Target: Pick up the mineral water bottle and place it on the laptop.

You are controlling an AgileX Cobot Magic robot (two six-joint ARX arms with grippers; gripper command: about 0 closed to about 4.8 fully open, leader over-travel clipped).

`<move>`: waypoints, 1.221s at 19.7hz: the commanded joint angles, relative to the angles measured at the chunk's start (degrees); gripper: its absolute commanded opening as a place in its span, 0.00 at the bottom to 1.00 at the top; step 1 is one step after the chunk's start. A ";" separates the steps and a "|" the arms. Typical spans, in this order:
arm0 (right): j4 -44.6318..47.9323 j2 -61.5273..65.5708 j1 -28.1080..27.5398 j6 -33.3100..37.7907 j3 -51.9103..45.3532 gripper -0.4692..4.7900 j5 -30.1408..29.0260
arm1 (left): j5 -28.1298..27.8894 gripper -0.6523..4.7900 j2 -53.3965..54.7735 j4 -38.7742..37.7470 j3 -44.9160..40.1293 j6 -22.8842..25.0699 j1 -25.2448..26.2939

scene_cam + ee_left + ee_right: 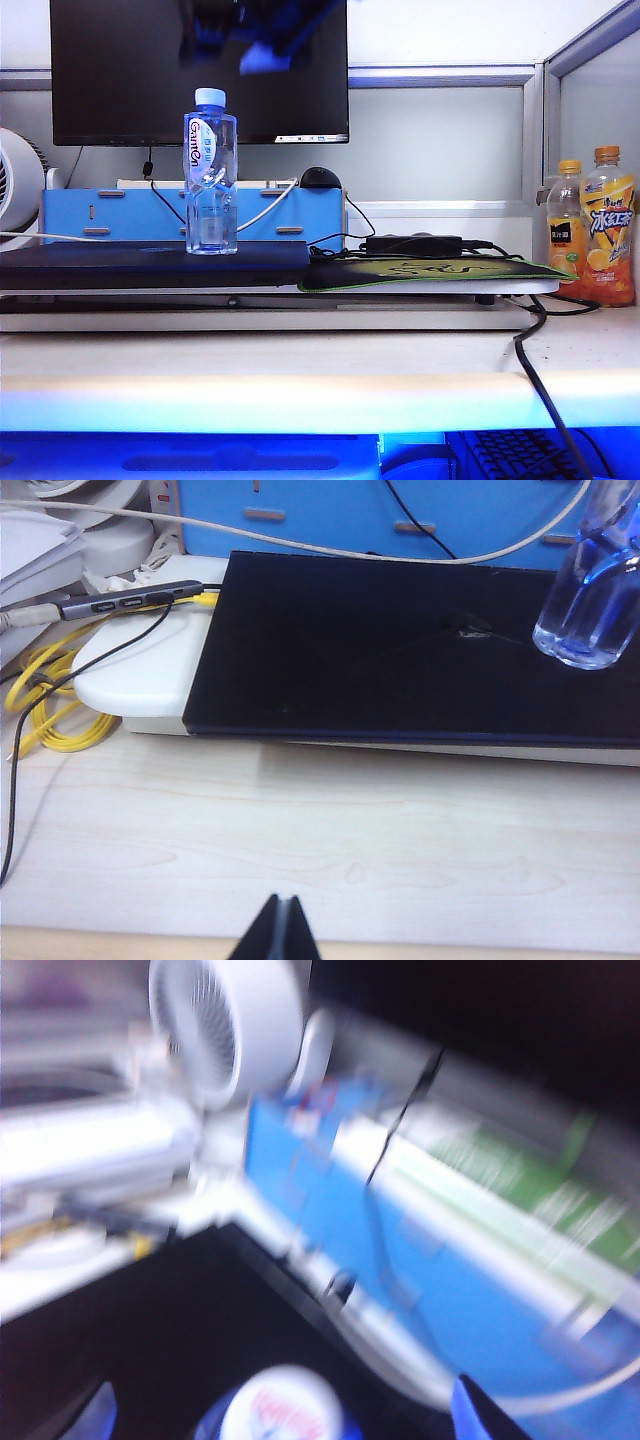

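Mineral water bottle [210, 172]: clear faceted plastic, waisted body, white cap, blue-and-white label; upright on the laptop [150, 262], a thin flat matte dark slab.

Right gripper [280, 1422]: blurred, directly above the bottle cap, blue fingertips [478, 1415] spread wide either side, gripping nothing.

Left gripper [279, 932]: dark jaws pressed together, empty, over pale wood-grain desk [320, 830] near its front edge.
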 commanded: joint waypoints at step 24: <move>-42.62 -63.52 -5.53 -7.41 -10.47 0.09 28.76 | 0.07 0.12 -0.11 0.02 0.00 0.07 0.02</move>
